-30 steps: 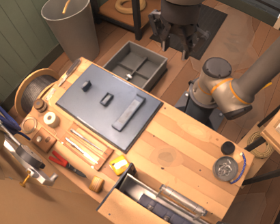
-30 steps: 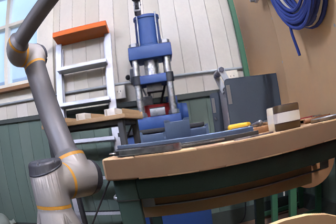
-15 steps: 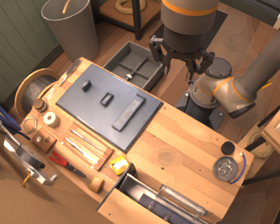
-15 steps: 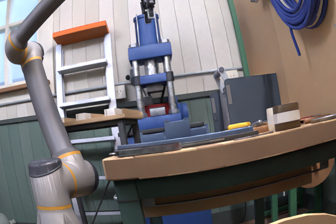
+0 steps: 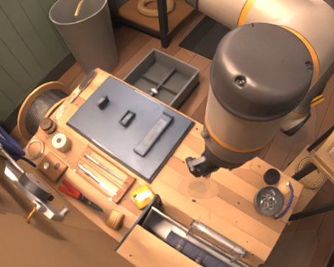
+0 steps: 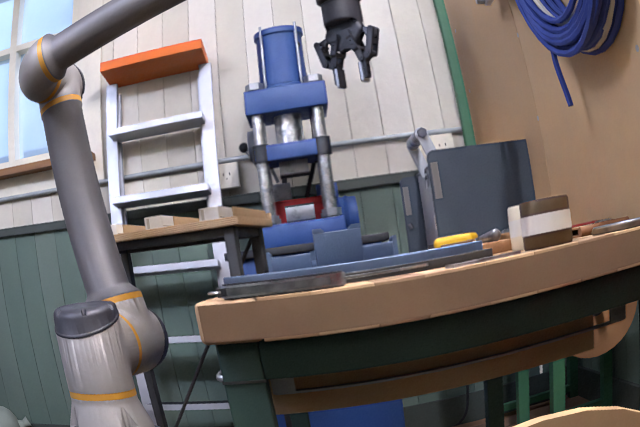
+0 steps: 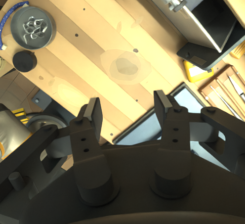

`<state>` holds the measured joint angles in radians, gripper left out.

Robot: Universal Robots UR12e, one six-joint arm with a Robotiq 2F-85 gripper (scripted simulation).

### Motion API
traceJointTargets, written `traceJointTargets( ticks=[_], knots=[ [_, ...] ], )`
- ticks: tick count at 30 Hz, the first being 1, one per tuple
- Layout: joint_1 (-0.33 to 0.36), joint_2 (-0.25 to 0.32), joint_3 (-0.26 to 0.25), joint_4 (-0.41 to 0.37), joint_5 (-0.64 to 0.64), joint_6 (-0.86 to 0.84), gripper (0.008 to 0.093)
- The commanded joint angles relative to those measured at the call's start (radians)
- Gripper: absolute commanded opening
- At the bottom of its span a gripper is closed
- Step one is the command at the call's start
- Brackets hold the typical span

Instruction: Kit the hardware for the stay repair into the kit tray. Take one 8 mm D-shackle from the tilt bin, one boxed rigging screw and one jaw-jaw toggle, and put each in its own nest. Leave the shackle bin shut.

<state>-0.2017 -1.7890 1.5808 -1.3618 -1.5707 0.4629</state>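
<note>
On the wooden bench, the dark blue kit tray point(image 5: 129, 124) lies flat with three nests: a small one point(image 5: 103, 101), a middle one point(image 5: 127, 118) and a long one point(image 5: 153, 134). All three look empty. The tilt bin point(image 5: 180, 236) stands at the near edge with its front shut, and a long silver part point(image 5: 216, 238) lies across its top. My gripper point(image 6: 351, 73) hangs high above the bare middle of the bench, between the tray and the bin; it is open and holds nothing. I cannot make out a boxed rigging screw or a toggle.
A grey divided tray point(image 5: 163, 77) sits on the floor beyond the bench. A round dish of metal clips point(image 5: 269, 200) and a black puck point(image 5: 271, 176) sit at the right end. A tool roll point(image 5: 100, 173), yellow tape measure point(image 5: 142, 196), pliers and vise crowd the left.
</note>
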Motion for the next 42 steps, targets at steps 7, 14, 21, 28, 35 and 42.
traceJointTargets(
  ticks=[7,14,21,28,35,42],
  knots=[
    [0.085,0.086,-0.008,-0.08,0.0,-0.227,0.053],
    [0.139,0.153,-0.022,-0.133,0.0,-0.401,0.053],
    [0.161,0.184,-0.032,-0.156,0.0,-0.484,0.053],
    [0.165,0.189,-0.034,-0.159,0.0,-0.497,0.053],
    [0.166,0.191,-0.052,-0.143,0.0,-0.498,0.053],
    [0.166,0.19,-0.011,-0.181,0.0,-0.498,0.053]
  ],
)
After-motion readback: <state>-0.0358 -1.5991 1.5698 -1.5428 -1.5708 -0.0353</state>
